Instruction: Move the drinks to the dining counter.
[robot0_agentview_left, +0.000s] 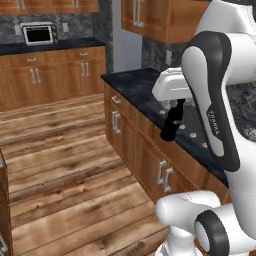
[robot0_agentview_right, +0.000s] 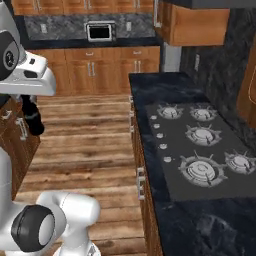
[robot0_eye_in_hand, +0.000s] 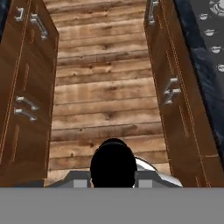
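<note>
My gripper is shut on a small near-black bottle with a narrow neck, one of the drinks. The bottle hangs from the fingers above the wooden floor, well away from the hob counter. The right base view has the same bottle under the white hand, with the gripper at the far left. Looking down from the hand, the bottle appears as a round black shape over the floor. The dining counter is out of view.
A black-topped counter with a gas hob runs along the right over brown cabinets. The wooden floor forms an aisle between two rows of cabinet fronts. A microwave sits on the back counter.
</note>
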